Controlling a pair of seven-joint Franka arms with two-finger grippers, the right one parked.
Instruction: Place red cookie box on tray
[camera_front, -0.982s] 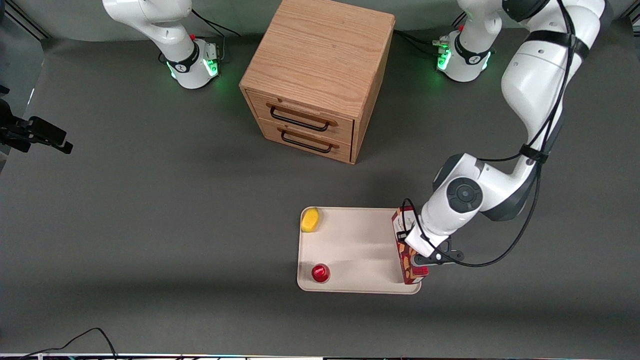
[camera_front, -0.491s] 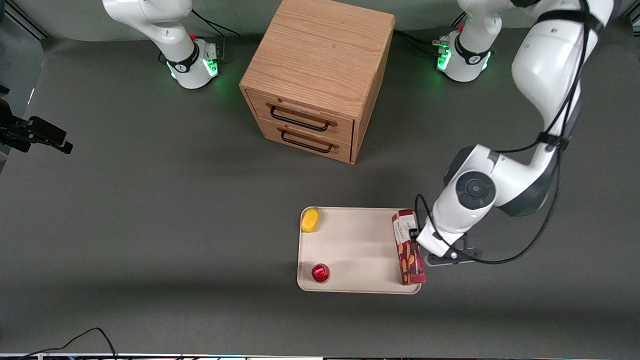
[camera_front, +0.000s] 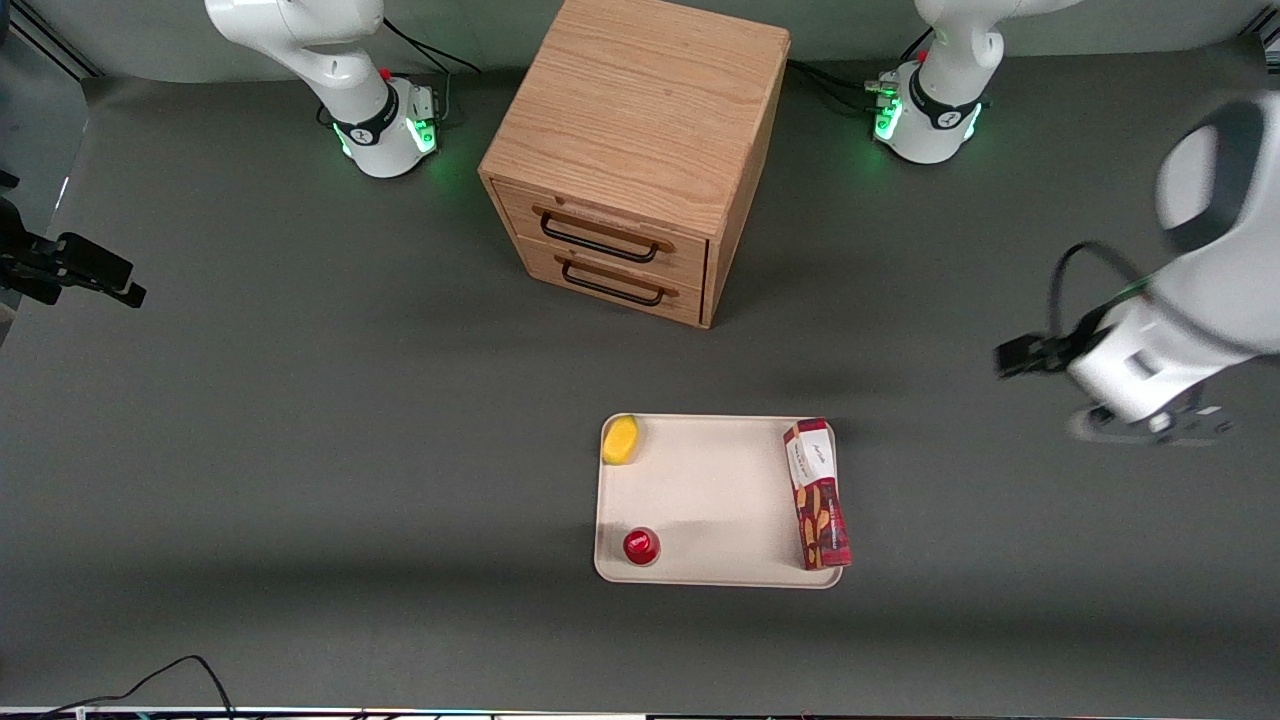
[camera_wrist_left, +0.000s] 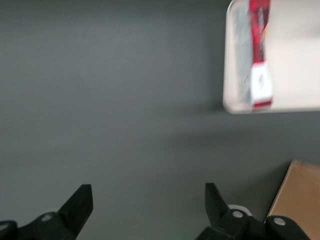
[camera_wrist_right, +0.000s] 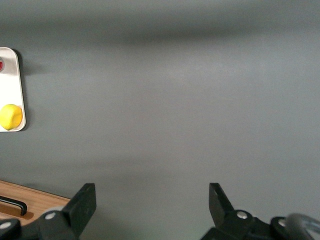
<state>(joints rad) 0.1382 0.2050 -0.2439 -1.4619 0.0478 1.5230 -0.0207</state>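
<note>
Already the long, narrow dark-red cardboard cookie box (camera_front: 819, 494) lies flat on the flat cream-beige rectangular tray (camera_front: 710, 485) in the front view, along the tray's edge toward the working arm's end of the table, its white end pointing to the wooden two-drawer cabinet (camera_front: 635, 158). A small yellow rounded object (camera_front: 621, 439) and a small round red-topped object (camera_front: 640, 546) share the tray, well apart from the box. The left arm's gripper (camera_front: 1150, 424) hangs over bare grey table, well apart from tray and box, toward the working arm's end.

From the left wrist camera, the gripper (camera_wrist_left: 149, 205) has its two black fingers (camera_wrist_left: 80, 204) spread wide with only grey tabletop between them; it holds nothing. The cookie box (camera_wrist_left: 260, 52) shows resting inside the tray's (camera_wrist_left: 232, 90) rim, at a distance from the fingers.

From the right wrist camera, only a corner of the tray (camera_wrist_right: 12, 90) with the yellow object (camera_wrist_right: 11, 116) appears; the box is out of view.

Judged from this, the placement looks complete: box on tray, released. Nothing seems left but clearing the arm.
</note>
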